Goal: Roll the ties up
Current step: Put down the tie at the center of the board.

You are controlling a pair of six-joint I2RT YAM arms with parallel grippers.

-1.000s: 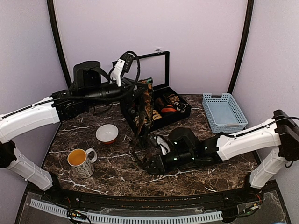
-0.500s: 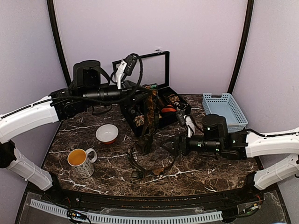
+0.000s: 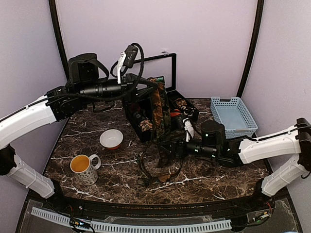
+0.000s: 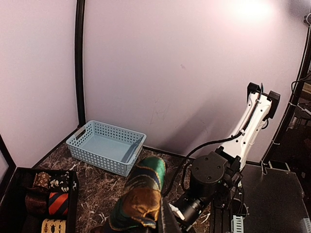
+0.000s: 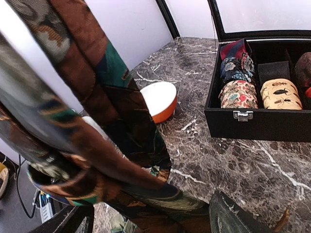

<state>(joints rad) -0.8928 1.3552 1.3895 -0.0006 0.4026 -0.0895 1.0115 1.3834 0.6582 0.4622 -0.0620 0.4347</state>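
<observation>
A dark green, brown and orange tie (image 3: 156, 109) hangs from my left gripper (image 3: 148, 90), which is shut on its upper end high above the black case. The tie's lower part lies in loose loops on the marble table (image 3: 155, 177). In the left wrist view the bunched top of the tie (image 4: 142, 194) fills the bottom and hides the fingers. My right gripper (image 3: 164, 147) is open at the hanging tie, low over the table. In the right wrist view the tie (image 5: 112, 121) passes between the spread fingers (image 5: 238, 218) without being pinched.
The open black case (image 3: 192, 118) behind the tie holds several rolled ties (image 5: 235, 94). A white and orange bowl (image 3: 111, 139) and a mug (image 3: 83, 166) stand at the left. A blue basket (image 3: 233, 116) sits at the back right.
My right gripper opened, lifted off the table and drew back to the right, then moved left to the hanging tie. My left arm raised the tie higher.
</observation>
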